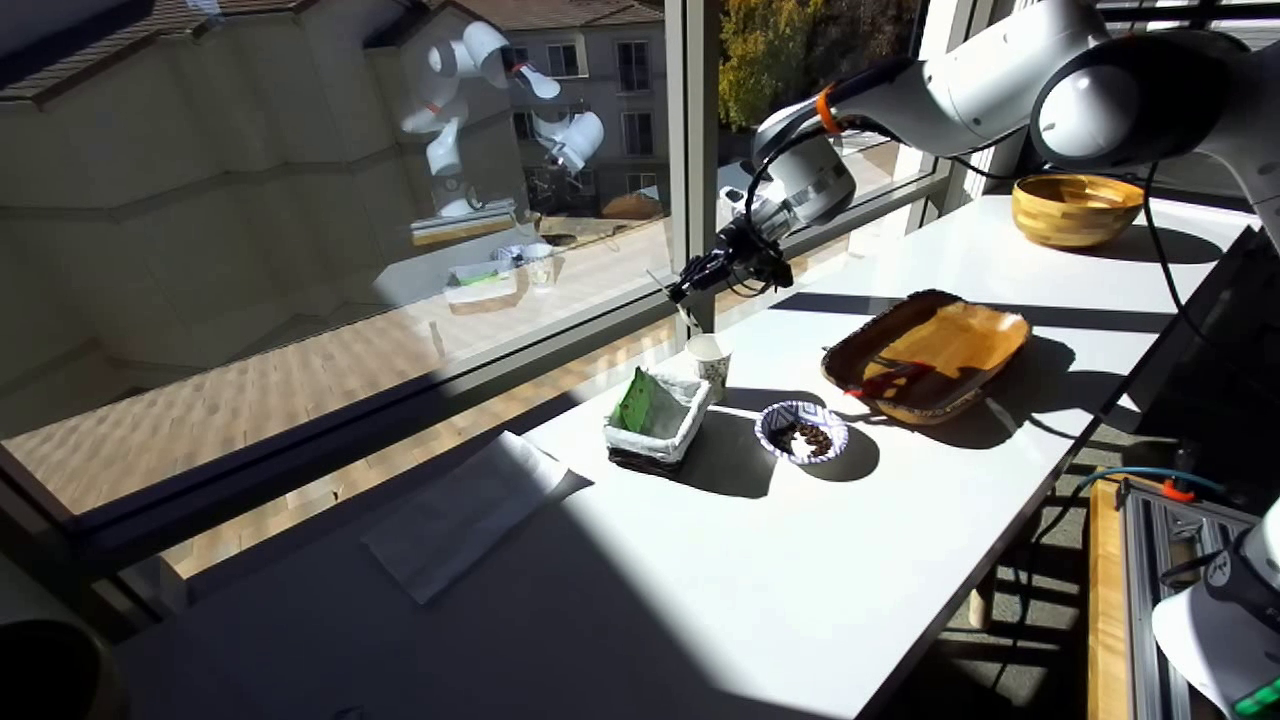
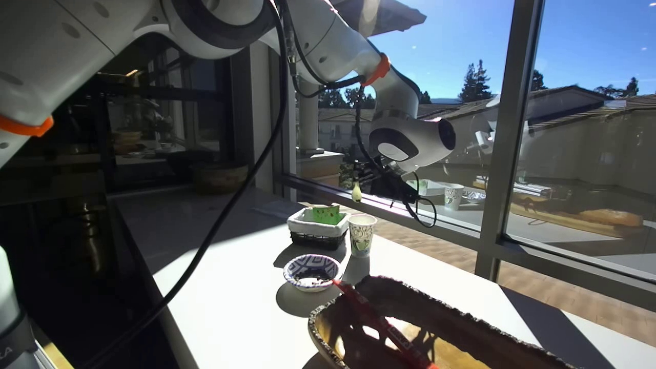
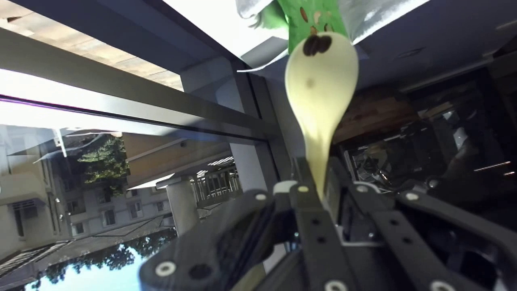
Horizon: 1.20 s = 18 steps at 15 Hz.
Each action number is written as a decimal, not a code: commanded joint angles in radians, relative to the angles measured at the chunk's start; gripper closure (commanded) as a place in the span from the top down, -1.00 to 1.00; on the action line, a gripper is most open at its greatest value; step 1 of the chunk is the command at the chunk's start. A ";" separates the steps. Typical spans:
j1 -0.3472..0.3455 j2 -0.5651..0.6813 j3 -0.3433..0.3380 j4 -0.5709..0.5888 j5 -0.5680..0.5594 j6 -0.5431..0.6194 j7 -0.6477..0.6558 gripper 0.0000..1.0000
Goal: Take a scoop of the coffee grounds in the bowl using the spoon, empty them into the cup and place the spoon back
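My gripper [image 3: 319, 178] is shut on a pale cream spoon [image 3: 321, 89]. Two or so dark beans [image 3: 317, 44] lie at the tip of the spoon's head. In both exterior views the spoon [image 1: 688, 318] [image 2: 356, 192] points head down, above the cup's rim and not touching it. The cup [image 1: 712, 372] [image 2: 362, 237] is white paper with a green leafy print and stands upright; its inside is partly hidden. The bowl [image 1: 785, 413] [image 2: 312, 262] is blue and white patterned and holds the coffee grounds [image 1: 816, 438], dark brown bean-like pieces. My gripper [image 1: 684, 293] is high above the table.
A white-lined dark basket [image 1: 675, 440] with a green packet [image 1: 634, 402] stands beside the cup. A brown wooden tray [image 1: 960, 335] holds a red item [image 2: 379, 324]. A light wooden bowl [image 1: 1075, 222] stands at the far end. A white napkin [image 1: 470, 520] lies flat. Windows border the table.
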 commanded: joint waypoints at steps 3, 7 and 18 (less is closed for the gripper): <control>0.024 -0.023 -0.053 -0.043 0.071 -0.014 -0.028 -0.93; 0.030 -0.020 -0.065 -0.041 0.079 -0.034 -0.017 -0.93; 0.006 0.014 -0.068 0.007 0.145 -0.180 0.028 -0.93</control>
